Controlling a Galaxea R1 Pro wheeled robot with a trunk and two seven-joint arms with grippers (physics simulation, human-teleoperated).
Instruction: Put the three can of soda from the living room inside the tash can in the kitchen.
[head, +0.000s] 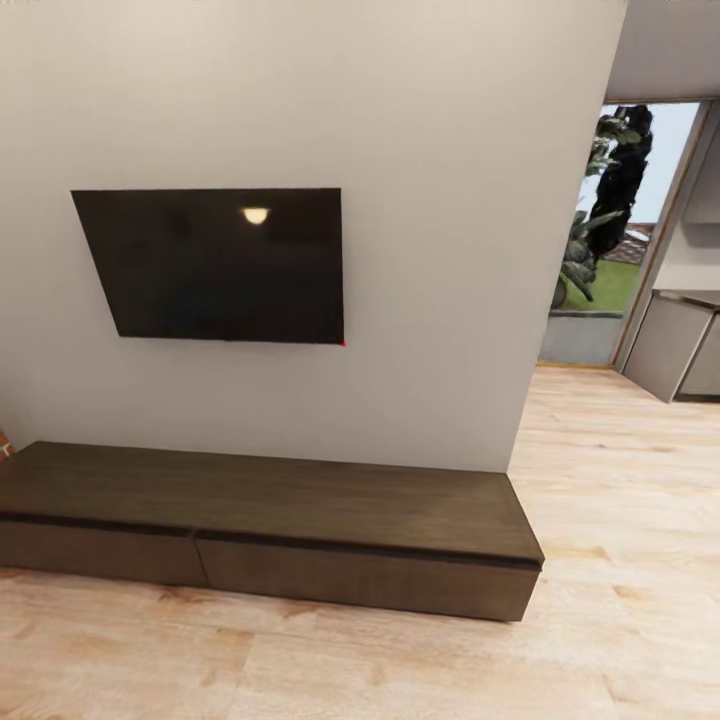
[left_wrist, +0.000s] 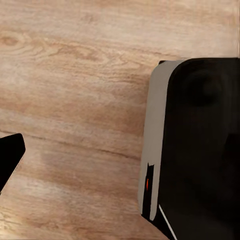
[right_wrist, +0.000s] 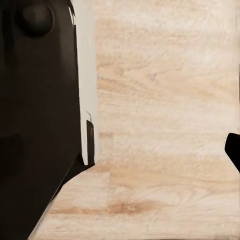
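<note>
Both hands are empty. Left-centre of the head view, a black television hangs above a long dark-wood cabinet; grey kitchen cabinets stand far right.

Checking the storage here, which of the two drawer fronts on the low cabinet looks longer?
The right drawer front on the low dark-wood cabinet; it runs to the cabinet's right end, while the left drawer front is cut off by the frame.

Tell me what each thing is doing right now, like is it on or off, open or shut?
Television: off, dark screen, hanging on the wall.
Cabinet: drawers shut, nothing on top.
Doorway: open, with plants and grass outside.
Grey kitchen cabinets: doors shut.
</note>
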